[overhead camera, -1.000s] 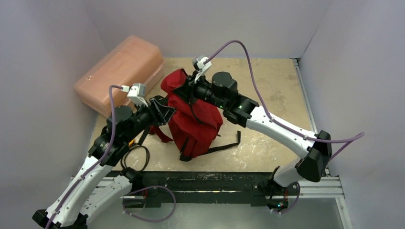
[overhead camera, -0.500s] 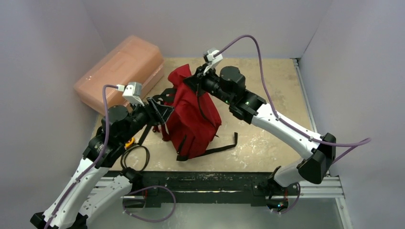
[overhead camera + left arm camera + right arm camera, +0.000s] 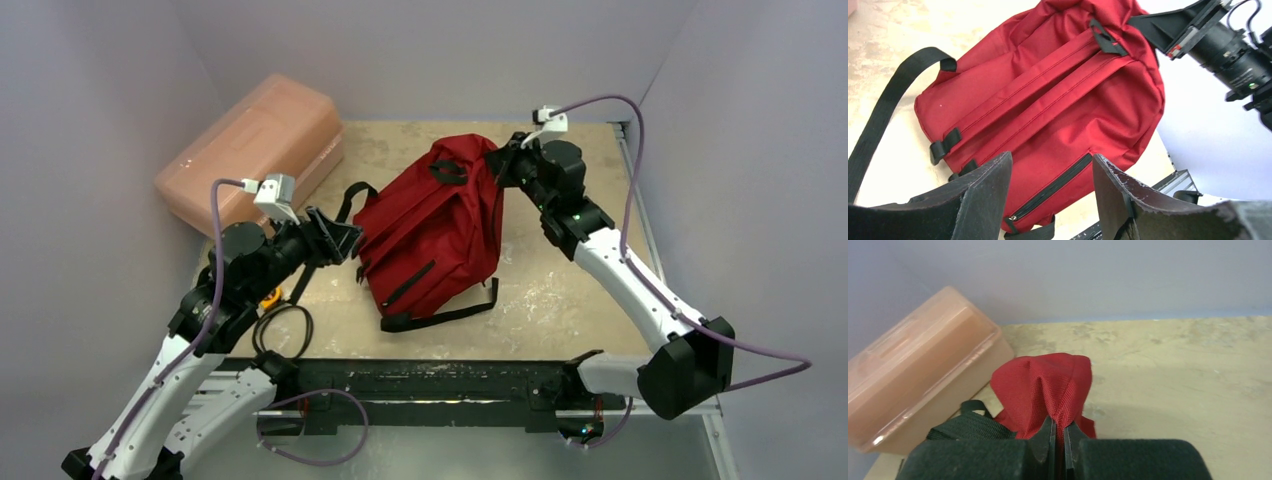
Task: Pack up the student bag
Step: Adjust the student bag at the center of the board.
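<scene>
The dark red student bag [image 3: 430, 235] is held slanting over the middle of the table, its black straps trailing at its left and front. My right gripper [image 3: 507, 165] is shut on a fold of the bag's top fabric [image 3: 1048, 385] at the far right; in the right wrist view the cloth is pinched between the closed fingers of the right gripper [image 3: 1058, 427]. My left gripper [image 3: 345, 240] hovers open just left of the bag. In the left wrist view the student bag [image 3: 1048, 100] and its black zipper show beyond the empty left gripper [image 3: 1050, 165].
A pink translucent plastic box [image 3: 255, 150] sits at the back left against the wall, also seen as the box [image 3: 918, 370] in the right wrist view. A looped black cable [image 3: 285, 325] and a small orange item [image 3: 270, 298] lie near the left arm. Walls enclose three sides.
The right gripper has closed on the bag's top and dragged it right and back, holding the bag up at a slant. The left gripper has opened wider and stands just clear of the bag.
</scene>
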Available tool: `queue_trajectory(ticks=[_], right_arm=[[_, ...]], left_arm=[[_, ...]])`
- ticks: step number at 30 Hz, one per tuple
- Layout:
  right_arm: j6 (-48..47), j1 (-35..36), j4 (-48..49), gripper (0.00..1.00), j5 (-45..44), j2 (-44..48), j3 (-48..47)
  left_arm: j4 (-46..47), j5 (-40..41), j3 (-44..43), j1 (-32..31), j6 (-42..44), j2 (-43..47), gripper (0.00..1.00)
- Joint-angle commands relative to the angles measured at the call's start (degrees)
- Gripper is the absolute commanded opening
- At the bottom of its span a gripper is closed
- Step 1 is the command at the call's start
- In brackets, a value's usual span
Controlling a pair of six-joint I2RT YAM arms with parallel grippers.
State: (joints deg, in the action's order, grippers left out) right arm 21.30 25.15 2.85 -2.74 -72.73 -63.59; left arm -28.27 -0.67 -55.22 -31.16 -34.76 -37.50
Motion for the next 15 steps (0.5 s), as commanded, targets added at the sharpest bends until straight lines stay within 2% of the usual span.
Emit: queue_trajectory(ticks=[1,4,8,12,15], right_arm=[[-0.4,-5.8,0.2,0.0,-3.1,5.5,-7.2],[-6.1,-7.4,-3.3,0.0,-6.1,5.3,-16.3],[-14.6,-7.3,-4.6,0.0,-4.1,3.2,-27.9],[-18.9,-6.8,-6.9,0.0,5.6,-2.3,-38.4],[-21.9,-2.0,-10.5,0.0,9.0,-7.6,-42.7]], left_arm=[[2.1,-1.3,-1.9,0.1,0.4,-2.3,0.59],[2.6,-1.6,-2.1,0.1,0.5,-2.8,0.59],[2.8,-1.6,-2.2,0.1,0.9,-2.7,0.59],[1.7,-1.0,-2.9,0.1,1.7,-2.1,0.59],[0.6,0.1,-3.1,0.2,2.2,-0.9,0.59]])
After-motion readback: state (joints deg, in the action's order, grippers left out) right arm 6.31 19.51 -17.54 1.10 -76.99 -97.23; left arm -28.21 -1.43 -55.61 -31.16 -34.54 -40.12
